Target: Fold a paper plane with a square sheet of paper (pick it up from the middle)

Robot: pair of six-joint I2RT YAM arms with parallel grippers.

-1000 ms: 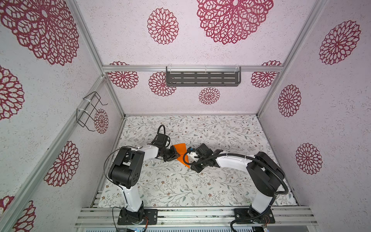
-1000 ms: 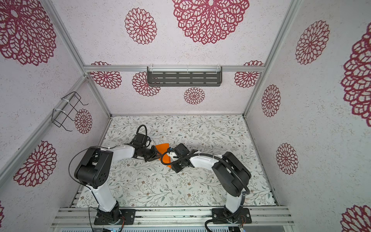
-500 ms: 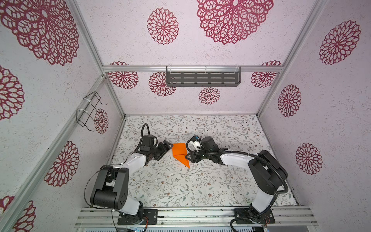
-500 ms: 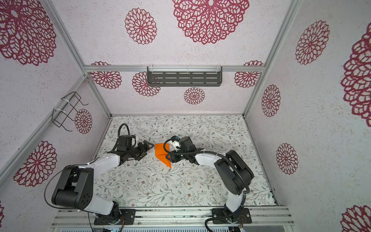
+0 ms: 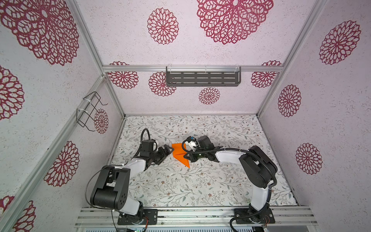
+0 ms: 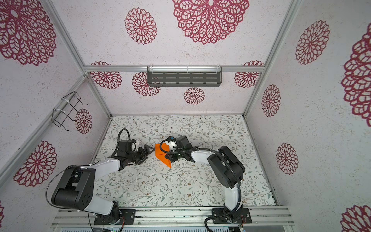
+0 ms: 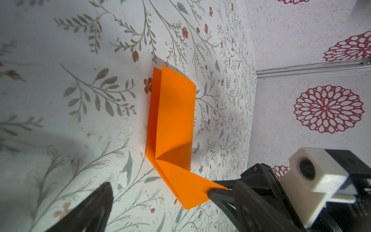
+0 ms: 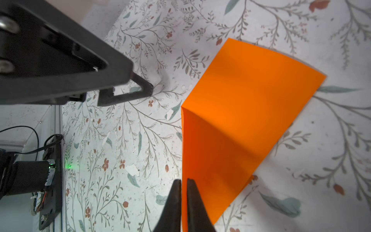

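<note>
Partly folded, the orange paper [image 7: 172, 112] lies doubled, 1 end creased aside.

Rosette-patterned walls [image 5: 200, 52], floral floor [image 5: 180, 190], grey shelf [image 5: 202, 79]

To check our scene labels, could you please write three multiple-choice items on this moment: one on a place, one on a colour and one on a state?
1. Where is the sheet of paper?
A far from both grippers
B between the left gripper and the right gripper
C under the left gripper alone

2. What colour is it?
A white
B blue
C orange

3. How is the right gripper?
A shut on the paper's edge
B wide open
C out of view

Answers:
1 B, both top views show it between them.
2 C, it is bright orange in every view.
3 A, the wrist views show it pinching the edge.
</note>
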